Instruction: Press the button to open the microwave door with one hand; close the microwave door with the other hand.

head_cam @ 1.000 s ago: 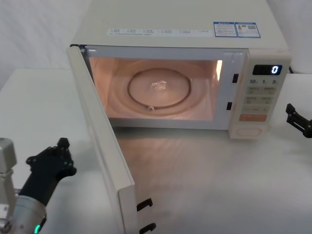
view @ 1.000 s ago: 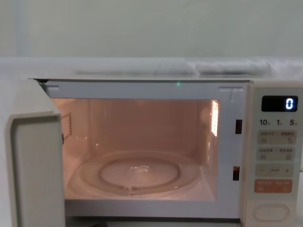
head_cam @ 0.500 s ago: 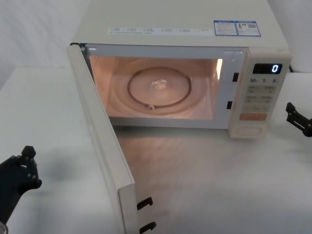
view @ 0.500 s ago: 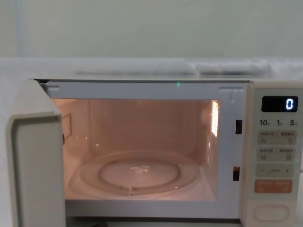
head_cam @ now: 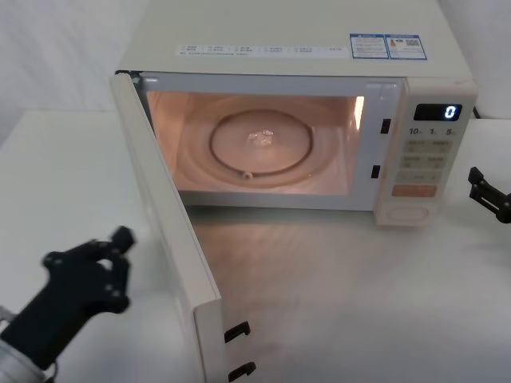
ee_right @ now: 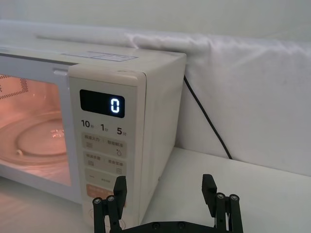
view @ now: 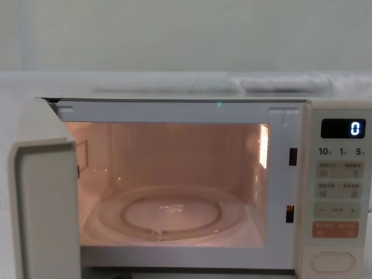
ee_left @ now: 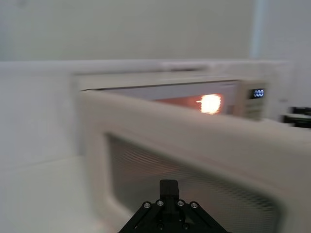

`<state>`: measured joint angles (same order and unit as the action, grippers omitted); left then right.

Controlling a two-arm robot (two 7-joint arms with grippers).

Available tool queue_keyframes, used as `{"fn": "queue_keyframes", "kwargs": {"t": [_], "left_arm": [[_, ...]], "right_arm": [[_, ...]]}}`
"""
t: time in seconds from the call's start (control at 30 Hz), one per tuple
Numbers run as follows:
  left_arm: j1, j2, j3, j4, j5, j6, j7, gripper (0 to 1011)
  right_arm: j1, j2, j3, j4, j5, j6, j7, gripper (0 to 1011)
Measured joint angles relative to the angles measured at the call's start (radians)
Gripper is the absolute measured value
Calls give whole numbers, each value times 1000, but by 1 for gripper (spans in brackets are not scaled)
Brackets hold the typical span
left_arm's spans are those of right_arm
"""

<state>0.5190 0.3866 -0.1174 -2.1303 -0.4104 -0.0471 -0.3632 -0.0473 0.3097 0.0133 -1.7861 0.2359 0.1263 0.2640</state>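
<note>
Left gripper (head_cam: 121, 238): hovers low over the table (head_cam: 335, 303) at the robot's left, on the outer side of the microwave door (head_cam: 164, 239), fingers pressed together into a single black prong, pointing toward the door's face and near it; no telling whether tip and panel meet. From the left wrist view, same gripper (ee_left: 168, 187) faces the door (ee_left: 194, 145) at a slant, with the dark window just ahead and the lit cavity glowing above the door's top edge. Right gripper (head_cam: 477, 187): waits well to the right of the microwave, level with the control panel, fingers spread wide and grasping nothing; from its own wrist view, gripper (ee_right: 164, 187) sits just beside the oven's front right corner, jaws apart. Microwave door: stands swung wide on its left hinge, jutting out toward the robot, two black latch hooks showing on its free edge; seen edge-on at the left of the chest view (view: 43, 203). Button (head_cam: 409, 214): lies at the bottom of the control panel, just under the orange key (head_cam: 413, 191), untouched, apart from both grippers; likewise low at the right in the chest view (view: 332, 261). Display (head_cam: 438, 113): reads 0. Glass turntable (head_cam: 259, 144): rests bare inside the lit cavity. Black cable (ee_right: 204, 119): runs down the white backdrop behind the oven.
</note>
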Motion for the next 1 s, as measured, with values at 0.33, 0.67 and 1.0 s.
{"fn": "queue_keyframes", "kwargs": {"t": [0.33, 0.67, 1.0], "left_arm": [[-43, 103, 63, -33, -61, 55, -110, 0], [-95, 148, 102, -21, -94, 70, -140, 0], [-244, 148, 213, 52, -138, 86, -180, 0]], "right_arm": [[0, 0, 0, 0, 0, 0, 0, 1002], [0, 0, 0, 0, 0, 0, 0, 1002], [0, 0, 0, 0, 0, 0, 0, 1002]]}}
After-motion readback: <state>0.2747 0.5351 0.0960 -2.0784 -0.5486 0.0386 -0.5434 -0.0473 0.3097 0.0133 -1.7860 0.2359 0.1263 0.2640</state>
